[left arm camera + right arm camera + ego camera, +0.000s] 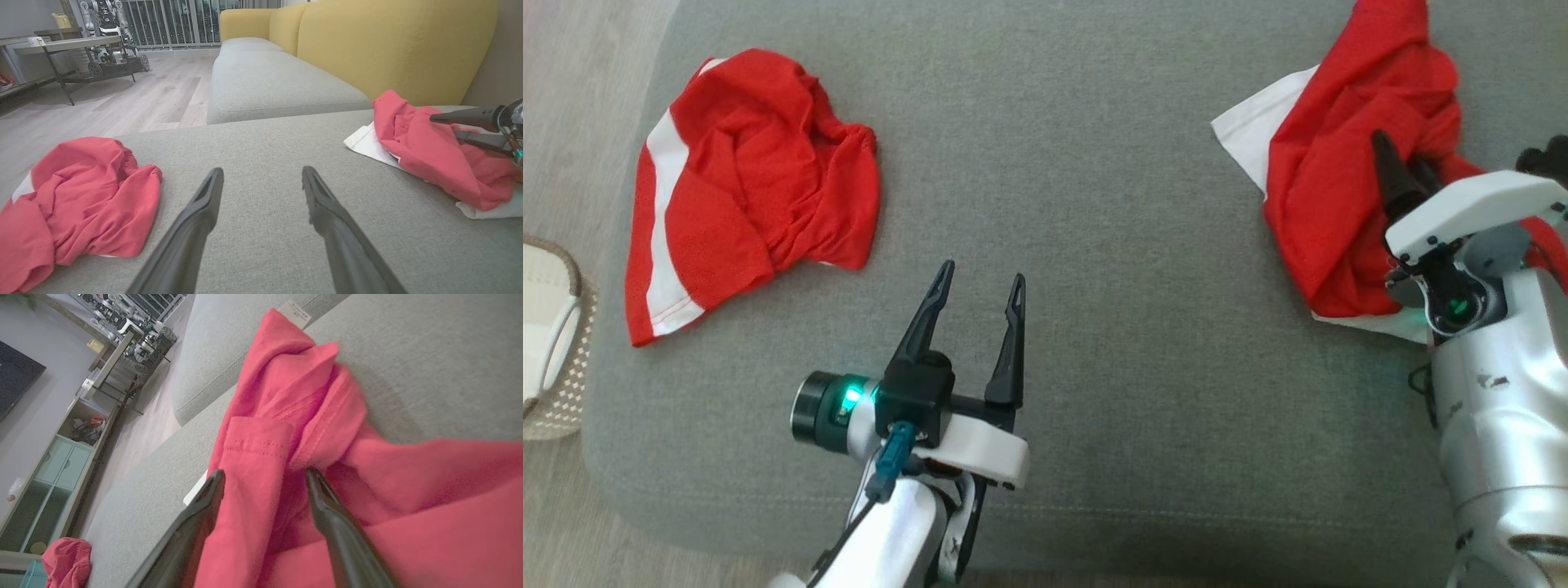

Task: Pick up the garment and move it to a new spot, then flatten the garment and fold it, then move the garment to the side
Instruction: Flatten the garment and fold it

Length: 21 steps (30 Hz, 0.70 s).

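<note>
Grey woven fabric covers the wide cushion (1094, 204) on which everything lies, and every place below is given against that cushion. At its far right corner, as the head camera sees it, sits the garment (1339, 163), a crumpled red heap with a white panel sticking out from under it toward the cushion's middle. The right gripper (1401, 159) is down in that heap. In its wrist view the gripper (264, 473) has its two dark fingers spread wide, one on each side of a stitched red fold (261, 457), with cloth between them and the jaws not closed on it. A small white label (295, 312) shows at the garment's far end.

Toward the cushion's left end lies a second garment (743, 180), also red with white stripes, bunched and lying free. The left gripper (982, 273) hangs over the cushion's near middle, well apart from both heaps, fingers wide and holding nothing, with bare grey fabric between them in the wrist view (262, 170).

Off the cushion's left edge stands a woven basket (556, 343) on a pale wooden floor (143, 94). Beyond the cushion's far side rises a yellow backrest (388, 41).
</note>
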{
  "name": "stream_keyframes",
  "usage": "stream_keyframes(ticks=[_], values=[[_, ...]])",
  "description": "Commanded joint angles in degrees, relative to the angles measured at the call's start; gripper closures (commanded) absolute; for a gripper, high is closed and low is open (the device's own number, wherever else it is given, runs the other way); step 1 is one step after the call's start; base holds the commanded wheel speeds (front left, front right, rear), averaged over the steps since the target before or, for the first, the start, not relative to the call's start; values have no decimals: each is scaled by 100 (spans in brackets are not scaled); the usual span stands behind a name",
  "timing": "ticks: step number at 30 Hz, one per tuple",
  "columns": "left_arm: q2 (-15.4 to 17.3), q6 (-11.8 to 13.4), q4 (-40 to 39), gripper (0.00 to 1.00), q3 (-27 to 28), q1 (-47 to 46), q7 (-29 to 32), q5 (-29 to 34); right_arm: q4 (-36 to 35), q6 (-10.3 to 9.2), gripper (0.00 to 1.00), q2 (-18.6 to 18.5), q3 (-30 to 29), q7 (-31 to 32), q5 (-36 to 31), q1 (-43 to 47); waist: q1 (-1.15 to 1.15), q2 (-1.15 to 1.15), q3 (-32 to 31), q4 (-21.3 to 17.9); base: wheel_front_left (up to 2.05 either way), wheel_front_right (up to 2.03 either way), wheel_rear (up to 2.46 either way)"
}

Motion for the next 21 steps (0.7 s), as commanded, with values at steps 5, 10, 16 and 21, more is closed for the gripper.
stream_keyframes(ticks=[5,10,16,21], values=[[-13,66,-131,0,185,-228,-69,-14,5,-1,100,-71,366,-268,18,-473,0,0,11,32,0,0,0],[-13,64,-85,0,216,-180,-69,-30,-21,-1,100,-216,341,-696,-127,-531,0,0,-148,-142,0,0,0],[-13,67,-130,0,218,-153,-69,-56,62,-1,100,-712,-388,-1152,-834,-655,0,0,-346,-524,0,0,0],[-13,45,-164,0,168,-227,-69,-41,142,-1,100,-1189,-1360,-1195,-1841,-807,0,0,-332,-792,0,0,0]])
